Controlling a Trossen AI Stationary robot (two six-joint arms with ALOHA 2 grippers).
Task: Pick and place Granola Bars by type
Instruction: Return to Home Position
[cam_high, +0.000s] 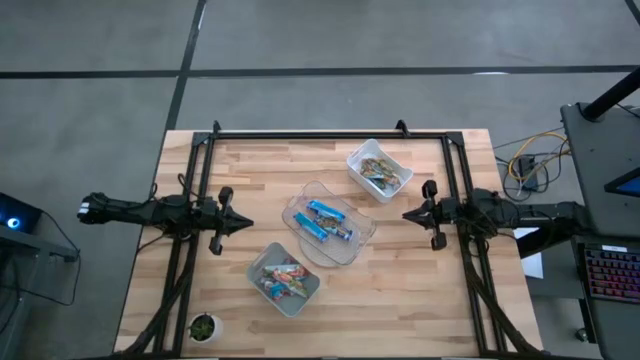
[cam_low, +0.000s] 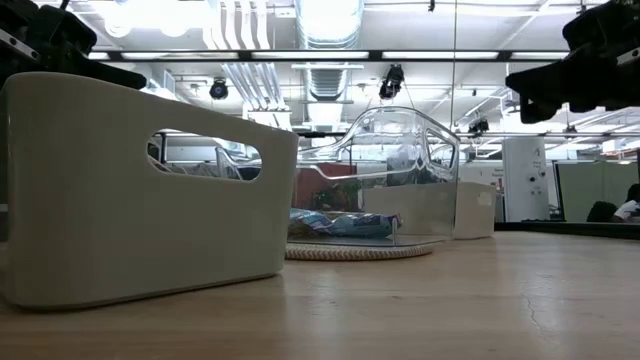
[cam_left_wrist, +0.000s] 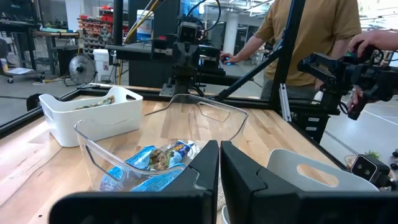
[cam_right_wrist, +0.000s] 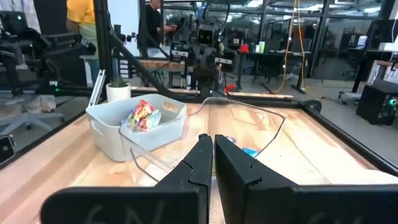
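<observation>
The left arm (cam_high: 150, 211) is hovering over the desk (cam_high: 420, 300) with the left jaws pressed together. The right arm (cam_high: 500, 212) is facing it, the right jaws likewise together, both gripping nothing. Between the two sets of jaws, the blue Granola Bars (cam_high: 326, 220) are lying in the clear bin (cam_high: 318, 187). The red Granola Bars (cam_high: 284, 278) are sitting in the grey bin (cam_high: 262, 256) near the left jaws, and the greenish-brown Granola Bars (cam_high: 379, 172) in the white bin (cam_high: 358, 155) near the right jaws.

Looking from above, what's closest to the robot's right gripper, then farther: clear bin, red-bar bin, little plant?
1. Clear bin, mid-table, next to the right gripper.
2. Red-bar bin, toward the left arm.
3. Little plant, corner on left arm's side.
</observation>
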